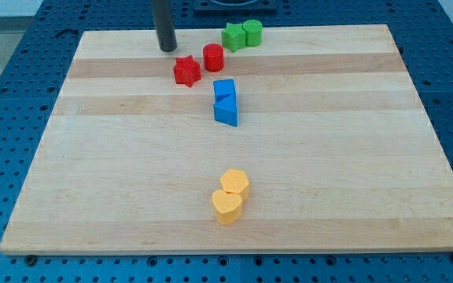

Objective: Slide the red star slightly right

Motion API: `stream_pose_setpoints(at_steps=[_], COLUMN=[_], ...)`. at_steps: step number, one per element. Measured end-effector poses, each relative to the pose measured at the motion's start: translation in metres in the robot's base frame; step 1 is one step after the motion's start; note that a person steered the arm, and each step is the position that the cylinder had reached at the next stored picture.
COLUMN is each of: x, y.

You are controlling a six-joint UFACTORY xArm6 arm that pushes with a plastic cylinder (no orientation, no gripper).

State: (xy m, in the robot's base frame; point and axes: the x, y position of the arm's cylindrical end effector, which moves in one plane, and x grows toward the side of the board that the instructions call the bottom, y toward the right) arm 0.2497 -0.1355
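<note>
The red star (186,71) lies on the wooden board (329,157) near the view's top, left of centre. A red cylinder (213,56) stands just to its upper right, close beside it. My tip (167,48) is the lower end of the dark rod, up and to the left of the red star, a short gap away and not touching it.
A green star (233,36) and a green cylinder (252,33) sit together at the top. A blue cube (224,89) and a blue triangle (226,112) touch below the red cylinder. A yellow hexagon (235,183) and a yellow heart (227,207) touch near the bottom.
</note>
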Motion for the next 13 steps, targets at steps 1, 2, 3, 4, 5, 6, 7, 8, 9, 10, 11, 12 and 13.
stream_pose_setpoints(at_steps=[1, 2, 3, 4, 5, 6, 7, 8, 9, 10, 11, 12, 13], x=[0.007, 0.011, 0.013, 0.02, 0.046, 0.074, 0.08, 0.08, 0.08, 0.08, 0.08, 0.08, 0.08], y=[0.0, 0.003, -0.02, -0.05, -0.069, -0.074, -0.073, -0.054, -0.02, 0.017, 0.053, 0.065, 0.045])
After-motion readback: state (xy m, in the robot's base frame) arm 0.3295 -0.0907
